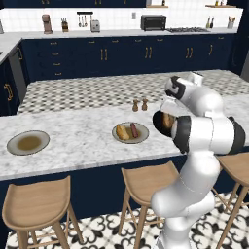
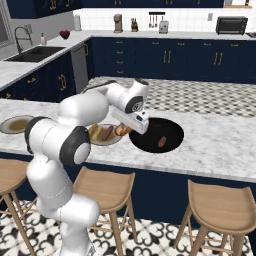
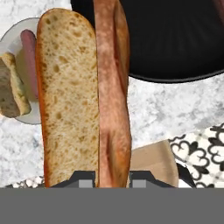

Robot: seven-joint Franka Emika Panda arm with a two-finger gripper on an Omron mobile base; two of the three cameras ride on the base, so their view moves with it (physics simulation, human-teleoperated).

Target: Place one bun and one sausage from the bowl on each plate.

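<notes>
Left base view: near plate (image 1: 130, 133) at tabletop (image 1: 73, 141) centre, already carrying a bun and a sausage. Second plate (image 1: 27, 142) far off at 9 o'clock, bare brown centre, well apart from everything. Black bowl (image 1: 156, 121) mostly hidden behind the arm, just at 3 o'clock of the near plate.

Right base view: gripper (image 2: 125, 130) low over the gap between near plate and bowl, with the held bun's orange end peeking out. One sausage (image 2: 161, 142) lying in the bowl. Empty plate at the far 9 o'clock edge of the picture.

Hand view: gripper clamped on a bun (image 3: 83, 96), long axis running straight from 6 to 12 o'clock along the fingers. Filled plate at 10 o'clock, bowl rim at 1 o'clock.

Judgement: bun destined for the bare plate, which lies a long reach past the filled one, so a wide sideways carry, likely with base travel; bun's length to end up flat across the plate centre.
</notes>
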